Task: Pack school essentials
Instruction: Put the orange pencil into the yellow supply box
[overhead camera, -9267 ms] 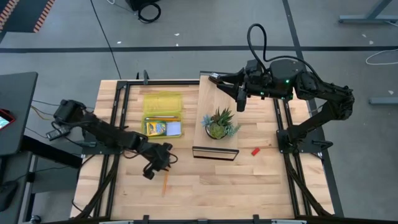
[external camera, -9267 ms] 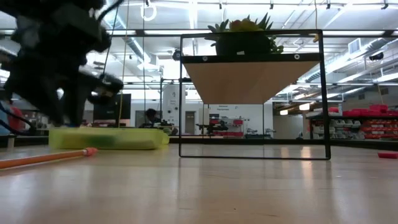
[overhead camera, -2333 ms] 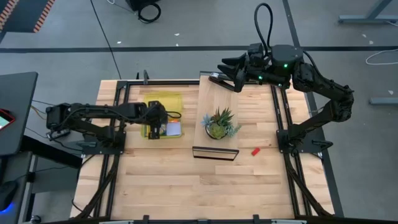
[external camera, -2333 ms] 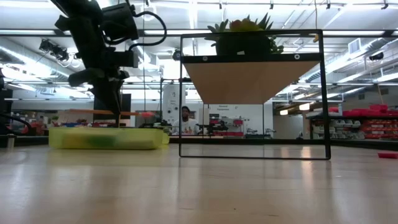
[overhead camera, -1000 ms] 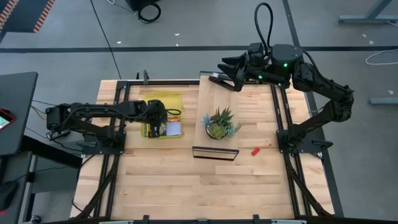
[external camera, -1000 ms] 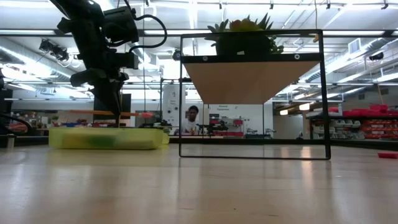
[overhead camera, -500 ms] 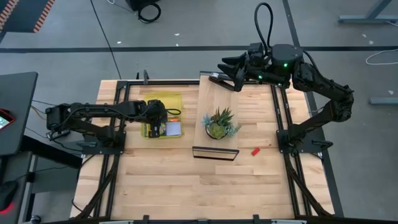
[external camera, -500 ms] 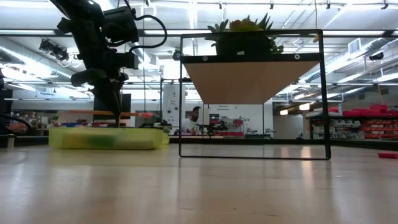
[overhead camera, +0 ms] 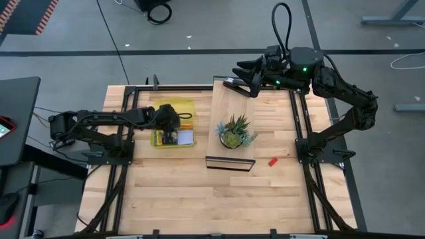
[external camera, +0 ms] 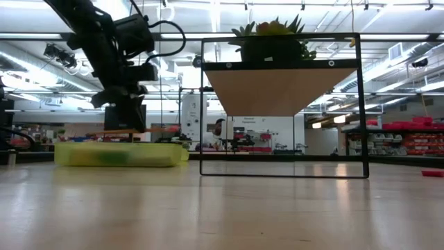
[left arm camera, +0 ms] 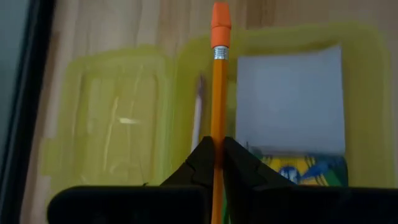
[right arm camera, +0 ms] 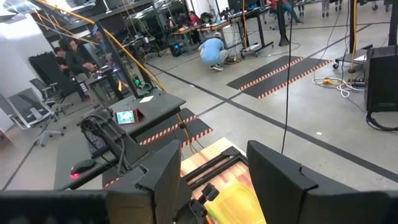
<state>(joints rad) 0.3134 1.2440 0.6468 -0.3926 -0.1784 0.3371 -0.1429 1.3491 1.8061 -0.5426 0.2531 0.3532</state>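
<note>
A yellow see-through case (overhead camera: 174, 123) lies open on the table's left half, its lid (left arm camera: 106, 118) folded out flat. In its tray lie a pale blue pad (left arm camera: 289, 102), a yellow-and-green crayon box (left arm camera: 301, 171) and a thin pale pencil (left arm camera: 198, 118). My left gripper (overhead camera: 167, 122) hovers over the case, shut on an orange pencil (left arm camera: 217, 93). A tiny red block (overhead camera: 271, 160) lies on the table at the right. My right gripper (right arm camera: 214, 180) stands open, high over the table's far edge. My left gripper pinches the orange pencil's shaft (left arm camera: 217, 146) between its two fingertips, about midway along it. The fingers slant down from the table's left side. The pencil hangs roughly level (external camera: 149, 129) just above the case, its eraser end (left arm camera: 221, 15) toward the table's right.
A green spiky plant (overhead camera: 234, 133) stands on a raised wooden shelf in a black frame (external camera: 284, 90) in the table's middle, right of the case. Black rails (overhead camera: 123, 133) run along both table sides. People show in the room beyond.
My left gripper has shut on the orange pencil and brought it over the case. The pencil stays about level and has come up off the table.
</note>
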